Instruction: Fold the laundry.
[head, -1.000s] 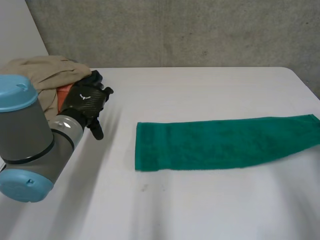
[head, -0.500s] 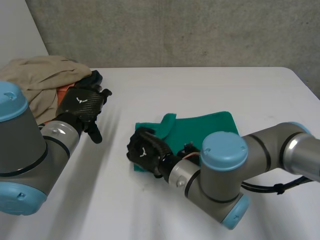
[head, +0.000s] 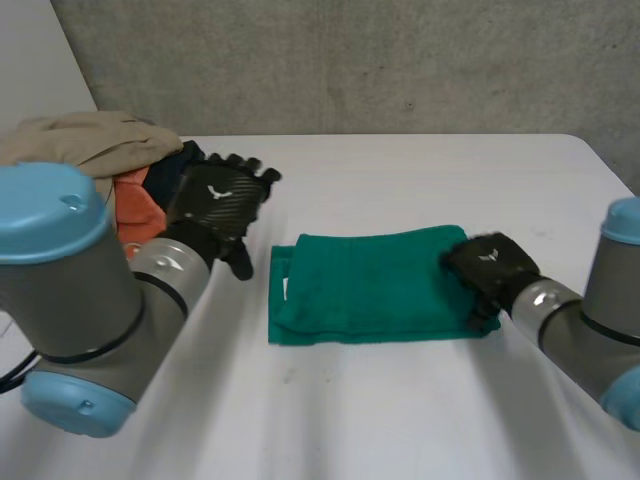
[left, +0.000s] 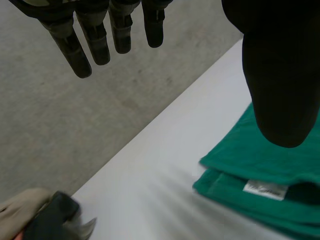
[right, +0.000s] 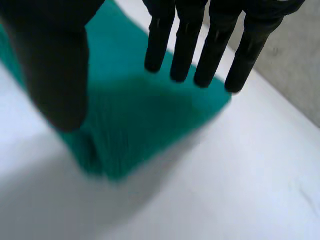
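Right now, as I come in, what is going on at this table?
A two-armed robot is folding laundry on a white table. A green towel lies folded in layers in the middle. The right hand, fingers straight, is at the towel's end on the robot's right side, holding nothing. The left hand hangs open between the towel and a pile of unfolded clothes at the far left corner.

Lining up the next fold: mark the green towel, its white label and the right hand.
green towel (head: 380, 280), head view, middle of its top layer.
white label (left: 265, 189), left wrist view, its middle.
right hand (head: 490, 266), head view, back of the hand.
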